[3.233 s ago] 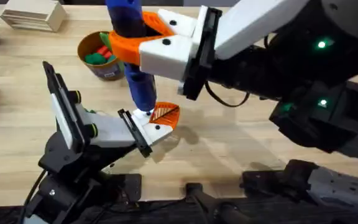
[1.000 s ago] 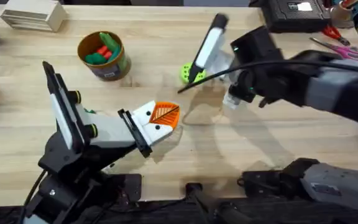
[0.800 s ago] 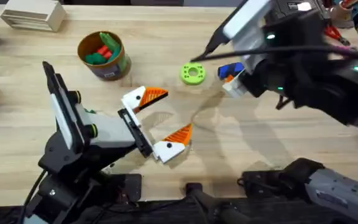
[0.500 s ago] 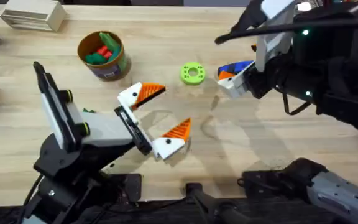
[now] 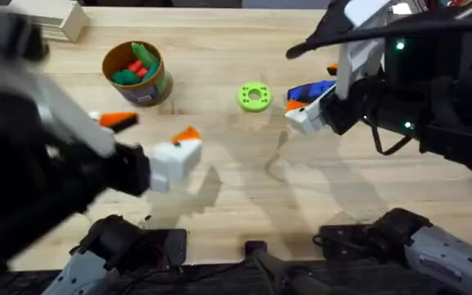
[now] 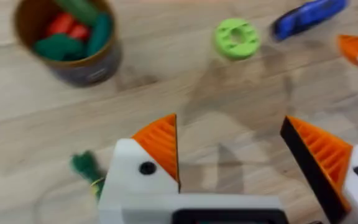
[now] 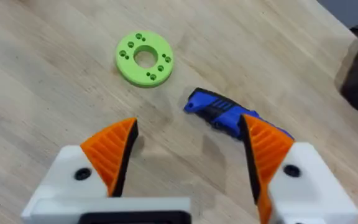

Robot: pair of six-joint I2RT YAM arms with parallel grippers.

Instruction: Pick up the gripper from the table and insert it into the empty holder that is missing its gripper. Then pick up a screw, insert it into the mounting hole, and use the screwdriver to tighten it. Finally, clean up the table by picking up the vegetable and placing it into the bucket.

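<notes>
The blue screwdriver (image 7: 222,114) (image 5: 306,88) lies on the table beside a green ring (image 7: 145,58). My right gripper (image 7: 188,134) (image 5: 316,92) hangs open just above it, one tip over its end. My left gripper (image 6: 229,134) (image 5: 150,129) is open and holds nothing. Both its white holders (image 6: 132,183) carry an orange ribbed gripper tip (image 6: 160,143). A dark spot marks each mounting hole; I cannot tell if it is a screw. A small green vegetable (image 6: 84,167) lies on the table by the left finger. The bucket (image 5: 138,74) (image 6: 67,37) stands at the back left with green and red pieces inside.
The green ring (image 5: 254,97) (image 6: 236,37) sits between bucket and screwdriver. A stack of light wood pieces (image 5: 43,18) is at the far left corner. My left arm sweeps large and blurred over the table's left front. Bare wood lies in the middle front.
The right gripper took the screwdriver away from the left finger, laid it by the ring and opened. The left gripper opened wide, and its arm has just swung up and left.
</notes>
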